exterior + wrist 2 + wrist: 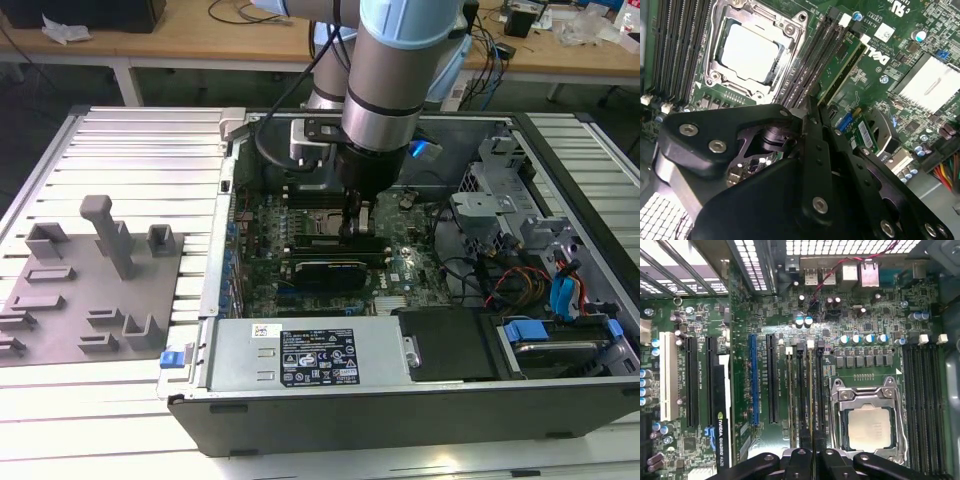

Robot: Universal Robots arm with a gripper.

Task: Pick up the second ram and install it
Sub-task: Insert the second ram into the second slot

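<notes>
My gripper [352, 230] is down inside the open computer case, over the memory slots beside the processor socket [318, 222]. The second ram [842, 65] is a thin green-black stick standing on edge in a slot next to the socket [747, 52]. In the first wrist view it shows edge-on as a narrow line [811, 390] that runs straight into the gap between my fingers. The gripper [812, 454] is shut on its upper edge, the two black fingertips [807, 112] nearly touching. The stick's seating in the slot is hidden.
A graphics card [325, 268] lies close on the near side of the slots. The power supply [300, 355] and drive bay cables [520, 280] crowd the case. A gray holder plate [90, 290] with moulded blocks lies on the table at the exterior view's left.
</notes>
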